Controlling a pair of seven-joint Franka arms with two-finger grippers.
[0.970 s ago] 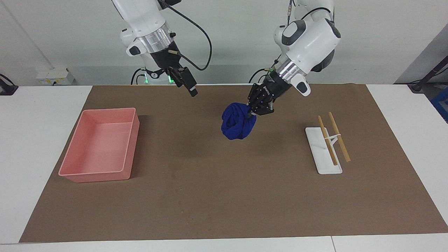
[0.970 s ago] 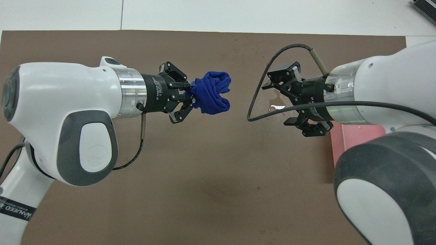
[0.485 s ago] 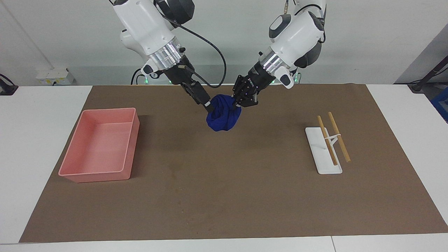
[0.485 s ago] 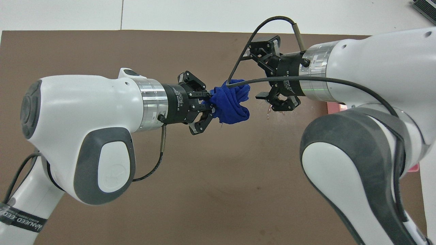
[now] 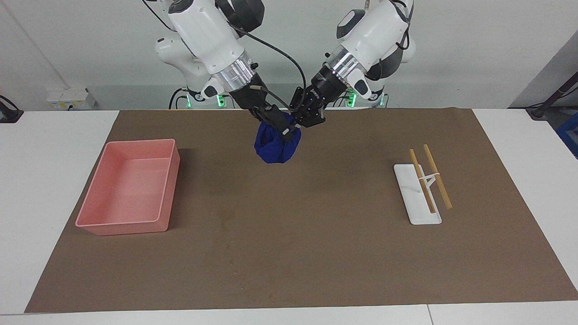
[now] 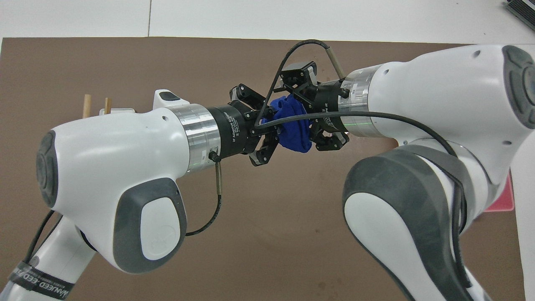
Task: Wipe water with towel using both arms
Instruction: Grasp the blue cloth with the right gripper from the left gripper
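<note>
My left gripper (image 5: pixel 298 128) is shut on a bunched blue towel (image 5: pixel 273 146) and holds it in the air over the brown mat (image 5: pixel 316 253), near the robots' edge. My right gripper (image 5: pixel 281 128) is at the towel too, its fingers open and spread around the bunch. In the overhead view the left gripper (image 6: pixel 273 129) and the right gripper (image 6: pixel 303 110) meet from both ends at the towel (image 6: pixel 294 136). The water is a faint darker blotch (image 5: pixel 222 222) on the mat, farther from the robots than the towel. The right gripper hides it in the overhead view.
A pink tray (image 5: pixel 122 223) stands on the mat toward the right arm's end. A white holder (image 5: pixel 417 203) with two wooden sticks (image 5: pixel 437 178) lies toward the left arm's end; the sticks' tips show overhead (image 6: pixel 87 106).
The left gripper has carried the towel up and toward the right arm's end. The right gripper has swung in from beside the tray and now has its open fingers around the towel.
</note>
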